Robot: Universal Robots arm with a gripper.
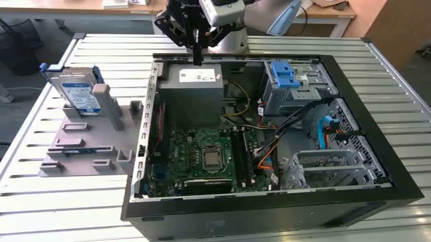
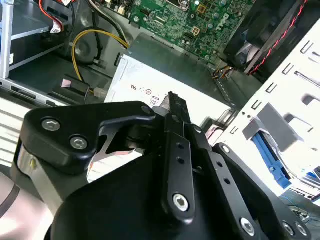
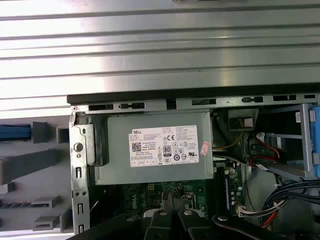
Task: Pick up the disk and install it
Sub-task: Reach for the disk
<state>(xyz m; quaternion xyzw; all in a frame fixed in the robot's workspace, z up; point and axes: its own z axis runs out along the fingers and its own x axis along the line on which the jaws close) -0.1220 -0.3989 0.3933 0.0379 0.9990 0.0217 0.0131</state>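
Right now the gripper (image 1: 197,60) is hanging with its two fingers pressed together and nothing between them. Its tips are pointing down just over the far edge of the grey power-supply box (image 1: 194,88) inside the open computer case (image 1: 377,166).

The exterior view is showing what the arm cameras are not making plain: the disk (image 1: 75,92) is standing on edge in a grey holder (image 1: 88,141) on the slatted table (image 1: 40,201). It is sitting outside the case, well apart from the gripper, off toward the exterior view's left, with the case's side wall lying between the two.

In the first wrist view the camera is looking straight down past the closed fingertips (image 3: 172,200) onto the box's white sticker (image 3: 164,145), with the green motherboard (image 3: 140,200) lying just beside the tips.

The second wrist view is looking along the fingers (image 2: 175,115) from behind. Their inner faces are meeting, and yellow cables (image 2: 82,37) are curving beside the box, beyond the tips.
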